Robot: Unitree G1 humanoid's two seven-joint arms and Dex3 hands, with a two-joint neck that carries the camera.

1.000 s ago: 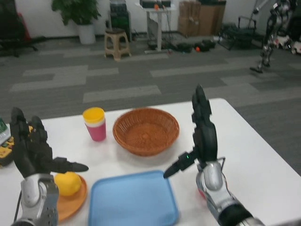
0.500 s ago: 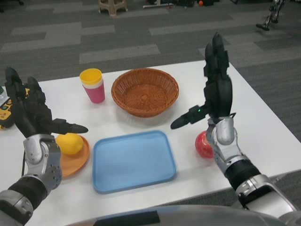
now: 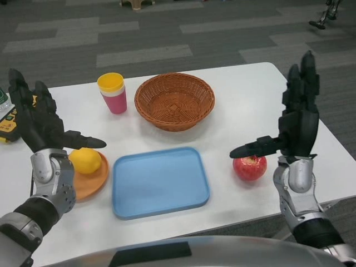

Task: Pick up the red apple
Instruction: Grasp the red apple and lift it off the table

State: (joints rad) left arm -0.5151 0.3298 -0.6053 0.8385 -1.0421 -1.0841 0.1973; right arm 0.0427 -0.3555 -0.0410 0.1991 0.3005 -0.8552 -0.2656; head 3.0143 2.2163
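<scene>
The red apple (image 3: 250,167) sits on the white table (image 3: 245,105) near the front right, just right of the blue tray (image 3: 160,181). My right hand (image 3: 295,123) is raised above and to the right of the apple, fingers spread upward and thumb pointing left over it, holding nothing. My left hand (image 3: 36,119) is up at the far left with its fingers apart, beside the lemon (image 3: 85,161), and it too is empty.
A wicker basket (image 3: 174,100) stands at the back centre with a pink cup with a yellow top (image 3: 112,93) to its left. The lemon lies on an orange plate (image 3: 94,181). A yellow-and-black device (image 3: 6,127) lies at the left edge.
The camera has tilted further down over the table. My right hand has shifted right, off the apple, which now shows all but its top edge, still behind the thumb. The left hand stays raised.
</scene>
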